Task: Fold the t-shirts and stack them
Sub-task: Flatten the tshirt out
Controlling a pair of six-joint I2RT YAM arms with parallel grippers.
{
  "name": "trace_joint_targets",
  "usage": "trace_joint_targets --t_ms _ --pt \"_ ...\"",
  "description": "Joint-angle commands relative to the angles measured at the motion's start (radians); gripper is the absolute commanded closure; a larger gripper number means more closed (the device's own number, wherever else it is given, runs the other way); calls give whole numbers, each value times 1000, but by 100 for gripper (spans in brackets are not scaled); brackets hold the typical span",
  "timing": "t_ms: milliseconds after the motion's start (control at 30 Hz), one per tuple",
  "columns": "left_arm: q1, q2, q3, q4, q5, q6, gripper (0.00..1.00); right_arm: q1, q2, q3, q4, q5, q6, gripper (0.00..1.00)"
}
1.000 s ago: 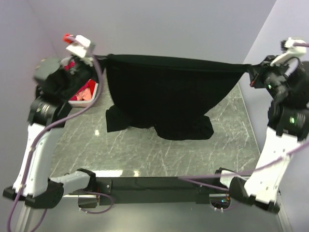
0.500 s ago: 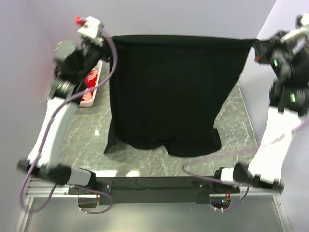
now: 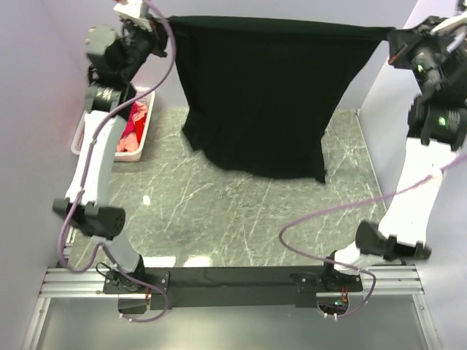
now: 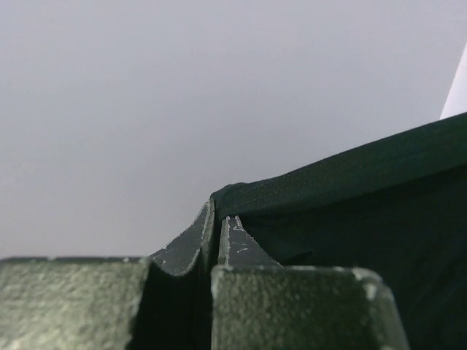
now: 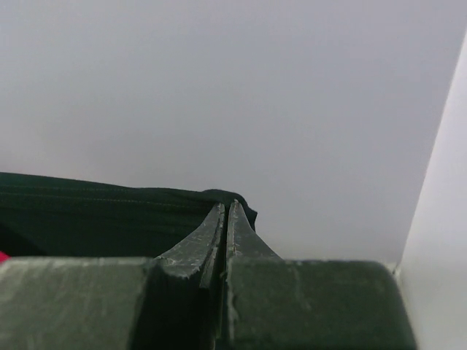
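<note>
- The left gripper (image 4: 217, 224) is raised high over the far left part of the table, its jaws pressed together on the upper left corner of the black t-shirt (image 3: 263, 95)
- In the left wrist view the two worn fingers (image 4: 186, 244) meet almost flat, with a fold of dark cloth pinched at their tips and the shirt's edge running off to the right
- The right gripper (image 5: 226, 211) is raised at the far right side, also clamped tight, gripping the opposite upper corner of the same shirt; a small bunch of cloth shows just past its fingertips
- Between the two grippers the shirt's top edge is stretched nearly straight, and the cloth hangs as a wide curtain in front of the pale back wall (image 3: 292, 9)
- The shirt's lower edge is uneven, dropping lowest towards the right, over the far half of the marble table (image 3: 241, 219); whether it touches the surface cannot be told
- A white basket (image 3: 79, 138) sits at the far left edge of the table, below the left arm, with red and pink shirts (image 3: 131, 125) bundled inside
</note>
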Motion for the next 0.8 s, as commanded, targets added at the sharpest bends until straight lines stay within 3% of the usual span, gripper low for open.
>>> trace_joint_targets --t_ms 0,233,433,600,767 --pt "98 -174 -32 155 -174 17 100 -56 -168 -35 198 222 -74 100" --pt "104 -481 -288 143 -171 -11 100 -54 -429 -227 235 195 -120 100" --pt "104 -627 -318 59 -216 -20 100 -56 -601 -289 203 189 -168 100" --pt "104 -638 -275 45 -275 9 100 -54 -642 -240 145 155 -179 100" --pt "104 -596 -318 34 -251 31 99 -54 -613 -302 97 115 -176 100"
